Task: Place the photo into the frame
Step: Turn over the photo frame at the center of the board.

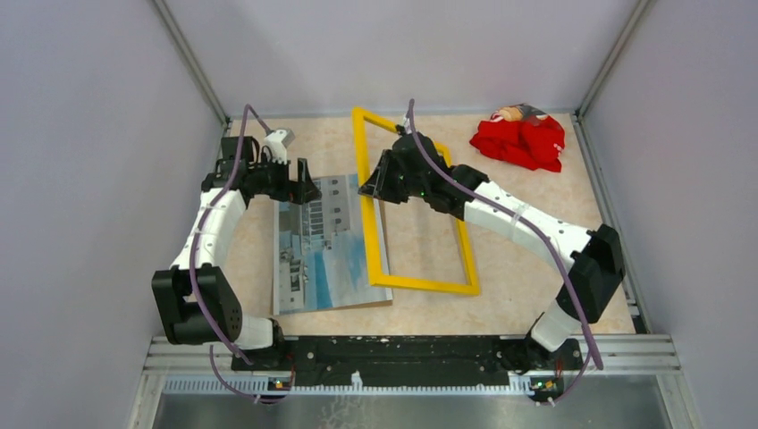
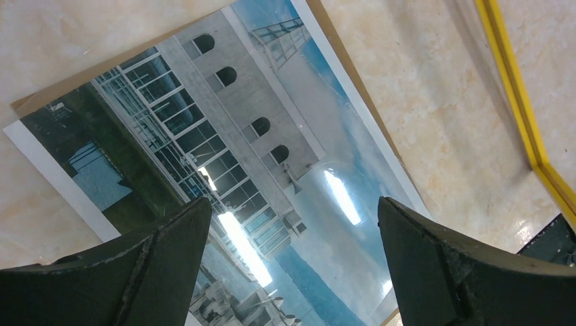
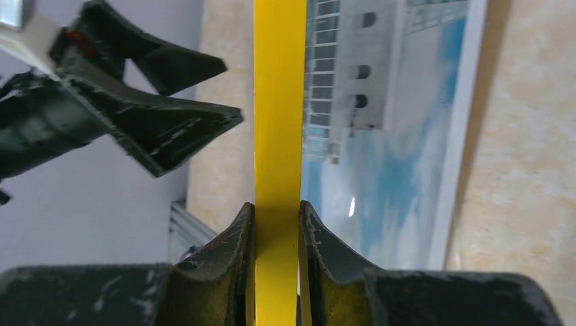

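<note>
Top view, clock directions with 12 at the far wall.

The right gripper (image 1: 370, 189) was clenched on the left long rail of the frame (image 1: 420, 284), near that rail's middle. The right wrist view showed both jaws pressed flat against the yellow rail (image 3: 278, 102).

The left gripper (image 1: 307, 191) was released, jaws spread wide and holding nothing. It hovered over the far end of the photo (image 1: 317, 250).

The photo lay face up on a brown backing board (image 2: 41, 98), left of centre. Its long axis ran roughly 12 to 6.

The frame's long axis ran about 11 to 5, slightly skewed from the print. Its left rail crossed the photo's right margin; the rest of the frame sat over bare table.

The bulk of the photo lay at 8 o'clock from the right gripper. The left arm was nearer the photo; only the right arm held the frame.

Judgement: the frame needs carrying toward 9 o'clock and turning slightly to square it over the print.

A red cloth (image 1: 518, 141) sat at 2 o'clock, well apart.
</note>
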{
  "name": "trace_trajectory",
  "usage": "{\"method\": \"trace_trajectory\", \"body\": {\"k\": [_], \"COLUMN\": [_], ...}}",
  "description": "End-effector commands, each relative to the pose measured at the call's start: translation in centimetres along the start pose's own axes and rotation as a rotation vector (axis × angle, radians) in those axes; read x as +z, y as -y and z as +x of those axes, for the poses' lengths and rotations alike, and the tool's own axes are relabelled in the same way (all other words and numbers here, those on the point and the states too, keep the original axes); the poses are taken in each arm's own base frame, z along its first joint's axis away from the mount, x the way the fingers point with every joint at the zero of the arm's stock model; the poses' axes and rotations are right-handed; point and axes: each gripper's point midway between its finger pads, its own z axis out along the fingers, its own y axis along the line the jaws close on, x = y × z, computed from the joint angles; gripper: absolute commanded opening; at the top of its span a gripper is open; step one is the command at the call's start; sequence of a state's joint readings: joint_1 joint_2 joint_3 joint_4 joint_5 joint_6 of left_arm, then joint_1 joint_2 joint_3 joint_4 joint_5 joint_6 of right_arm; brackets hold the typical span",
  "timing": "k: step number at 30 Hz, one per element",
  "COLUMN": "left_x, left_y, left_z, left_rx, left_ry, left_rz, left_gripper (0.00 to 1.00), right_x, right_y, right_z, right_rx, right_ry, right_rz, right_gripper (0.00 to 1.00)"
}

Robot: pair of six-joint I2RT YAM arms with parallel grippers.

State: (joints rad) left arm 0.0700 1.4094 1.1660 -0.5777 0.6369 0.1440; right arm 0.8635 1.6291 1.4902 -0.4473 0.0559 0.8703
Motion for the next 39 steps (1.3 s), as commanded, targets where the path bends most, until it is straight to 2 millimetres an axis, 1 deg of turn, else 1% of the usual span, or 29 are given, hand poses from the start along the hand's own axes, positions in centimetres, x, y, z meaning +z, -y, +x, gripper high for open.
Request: {"method": "trace_trajectory", "body": {"k": [1, 3, 7, 10, 13, 16, 18, 21, 23, 27, 28, 30, 33, 34, 36, 37, 39], "left_x": [-0.6, -0.6, -0.4, -0.8, -1.3, -1.6, -1.7, -1.4, -0.8, 0.4, 0.8, 1.6, 2.7, 2.9, 3.4, 3.6, 4.0], "left_y": [1.8, 2.4, 3.8, 4.8, 6.1, 8.2, 9.1, 10.2, 11.0, 12.6, 12.9, 13.7, 14.4, 14.6, 14.8, 15.1, 15.5], "left_z": [-0.6, -0.6, -0.8, -2.1, -3.9, -5.6, -6.9, -8.6, -9.2, -10.3, -10.5, -10.9, -11.3, -11.6, -12.0, -12.1, -12.3], "left_rx": [-0.01, -0.021, -0.021, -0.003, 0.018, 0.061, 0.076, 0.081, 0.085, 0.111, 0.118, 0.134, 0.147, 0.153, 0.16, 0.166, 0.18], "left_ry": [0.025, 0.024, 0.033, 0.072, 0.124, 0.164, 0.199, 0.246, 0.247, 0.251, 0.25, 0.246, 0.231, 0.23, 0.229, 0.227, 0.221], "left_rz": [0.062, 0.082, 0.126, 0.153, 0.178, 0.205, 0.2, 0.197, 0.209, 0.201, 0.197, 0.186, 0.178, 0.176, 0.169, 0.171, 0.172], "left_gripper": [0.99, 0.99, 0.99, 0.99, 0.99, 0.99, 0.99, 0.99, 0.99, 0.99, 0.99, 0.99, 0.99, 0.99, 0.99, 0.99, 0.99], "right_x": [-5.5, -6.8, -8.6, -9.6, -10.3, -10.6, -10.4, -9.9, -9.8, -10.0, -10.1, -10.1, -9.9, -9.9, -10.1, -10.5, -11.0], "right_y": [-8.2, -9.6, -11.3, -12.1, -12.3, -12.2, -11.7, -10.2, -9.0, -7.1, -6.9, -6.5, -6.1, -6.1, -5.9, -6.1, -5.7], "right_z": [-3.2, -3.8, -4.7, -5.1, -5.6, -5.8, -5.7, -5.3, -5.0, -5.3, -5.3, -5.3, -5.0, -4.8, -4.6, -4.9, -5.0], "right_rx": [0.082, 0.113, 0.182, 0.234, 0.264, 0.287, 0.293, 0.317, 0.349, 0.373, 0.37, 0.358, 0.332, 0.317, 0.278, 0.253, 0.195], "right_ry": [0.042, 0.043, 0.019, -0.015, -0.031, -0.051, -0.066, -0.089, -0.095, -0.084, -0.087, -0.092, -0.126, -0.139, -0.15, -0.146, -0.139], "right_rz": [-0.295, -0.363, -0.488, -0.568, -0.604, -0.633, -0.626, -0.61, -0.608, -0.605, -0.602, -0.593, -0.566, -0.559, -0.537, -0.528, -0.481], "right_gripper": [0.0, 0.0, 0.0, 0.0, 0.0, 0.0, 0.0, 0.0, 0.0, 0.14, 0.2, 0.35, 0.53, 0.62, 0.7, 0.75, 0.84]}}
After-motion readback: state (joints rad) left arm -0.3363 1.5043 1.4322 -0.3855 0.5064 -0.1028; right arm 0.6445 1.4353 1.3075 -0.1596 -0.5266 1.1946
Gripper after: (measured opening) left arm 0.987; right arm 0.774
